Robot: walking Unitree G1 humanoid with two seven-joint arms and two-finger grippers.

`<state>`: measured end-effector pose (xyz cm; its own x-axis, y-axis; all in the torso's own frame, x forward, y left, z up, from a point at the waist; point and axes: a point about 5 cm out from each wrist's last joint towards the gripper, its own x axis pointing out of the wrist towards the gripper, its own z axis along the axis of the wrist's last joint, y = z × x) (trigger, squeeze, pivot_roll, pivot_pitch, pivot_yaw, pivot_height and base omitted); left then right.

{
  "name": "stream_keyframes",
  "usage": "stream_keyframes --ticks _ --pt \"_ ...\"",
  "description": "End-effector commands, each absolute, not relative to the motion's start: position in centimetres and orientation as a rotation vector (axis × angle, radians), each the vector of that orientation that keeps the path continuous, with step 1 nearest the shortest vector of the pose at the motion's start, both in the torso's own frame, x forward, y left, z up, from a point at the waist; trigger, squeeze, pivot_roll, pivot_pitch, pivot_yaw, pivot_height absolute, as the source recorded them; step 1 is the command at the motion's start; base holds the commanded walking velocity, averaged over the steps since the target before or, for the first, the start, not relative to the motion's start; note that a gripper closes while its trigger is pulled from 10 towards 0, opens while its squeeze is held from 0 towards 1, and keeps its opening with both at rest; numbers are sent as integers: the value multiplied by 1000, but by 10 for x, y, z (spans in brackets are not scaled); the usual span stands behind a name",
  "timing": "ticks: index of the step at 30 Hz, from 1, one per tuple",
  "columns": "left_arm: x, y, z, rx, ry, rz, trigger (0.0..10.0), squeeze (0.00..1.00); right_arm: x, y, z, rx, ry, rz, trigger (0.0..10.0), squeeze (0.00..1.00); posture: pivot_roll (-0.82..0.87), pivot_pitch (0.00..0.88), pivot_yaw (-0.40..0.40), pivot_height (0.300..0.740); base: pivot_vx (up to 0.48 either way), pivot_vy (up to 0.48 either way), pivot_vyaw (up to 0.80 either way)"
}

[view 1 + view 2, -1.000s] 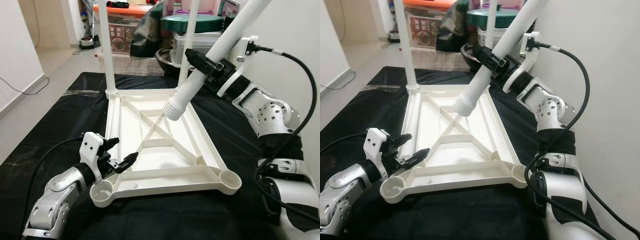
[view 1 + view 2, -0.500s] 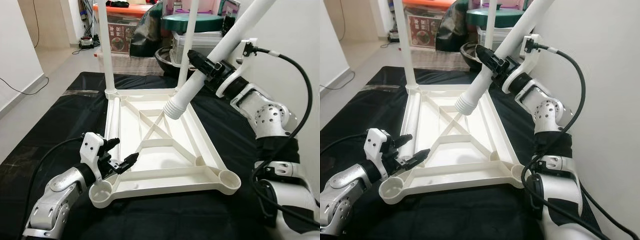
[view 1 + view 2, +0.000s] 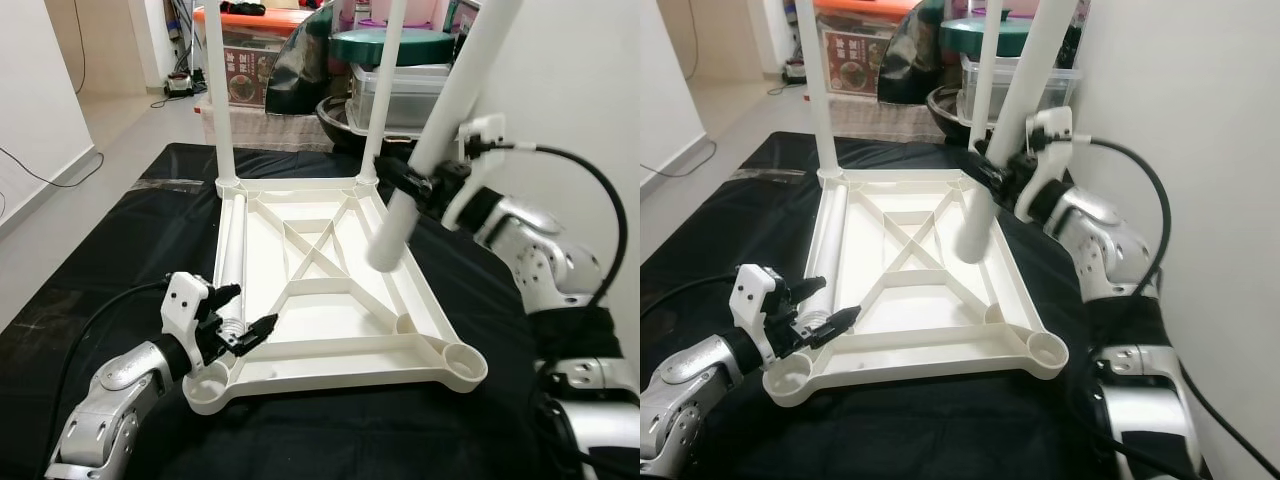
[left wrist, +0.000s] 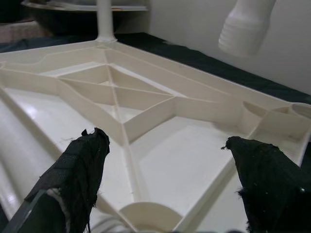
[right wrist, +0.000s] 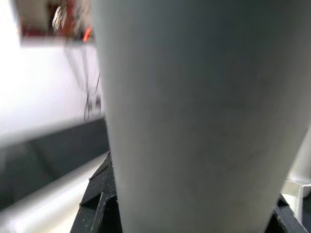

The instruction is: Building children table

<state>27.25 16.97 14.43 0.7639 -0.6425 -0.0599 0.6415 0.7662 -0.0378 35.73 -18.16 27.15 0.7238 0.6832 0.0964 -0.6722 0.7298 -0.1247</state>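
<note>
Table leg (image 3: 432, 140) held tilted above inverted tabletop (image 3: 330, 300).
Right pincer (image 3: 418, 183) is clamped on it; left pincer (image 3: 243, 325) is spread wide at the tabletop's near corner.

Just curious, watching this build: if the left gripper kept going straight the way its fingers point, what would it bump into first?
Probably the raised cross rib inside the upturned white tabletop; the open left gripper points low across it, though depth is uncertain.

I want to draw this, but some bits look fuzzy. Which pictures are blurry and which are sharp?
Right wrist view: the white table leg is so close it is a soft grey blur. Left wrist view: the black fingers are fuzzy at the edges, while the table frame is fairly sharp. Left and right eye views: mostly sharp, though the held leg's lower end is smeared.
</note>
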Motion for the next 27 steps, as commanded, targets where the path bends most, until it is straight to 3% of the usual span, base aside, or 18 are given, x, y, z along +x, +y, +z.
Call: stream_keyframes --ticks 1,9,13,18,23,27 --pt "272 169 141 -16 81 -699 10000 0 353 -182 273 -160 -159 771 0 0 104 0 -136 740 0 0 0" --pt "270 170 142 -18 74 -696 10000 0 329 -215 225 -458 -2 762 0 0 77 0 -124 740 0 0 0" --pt "271 170 142 -19 74 -698 10000 0 329 -220 215 -493 25 735 0 0 78 0 -121 740 0 0 0" --pt "271 171 142 -15 75 -698 10000 0 331 -237 186 -765 101 629 0 0 82 0 -124 740 0 0 0" --pt "271 171 143 -12 71 -693 10000 0 328 -243 173 -845 140 630 0 0 85 0 -123 740 0 0 0" --pt "271 172 144 -11 61 -679 10000 0 318 -235 162 -773 166 708 0 0 89 0 -129 740 0 0 0"
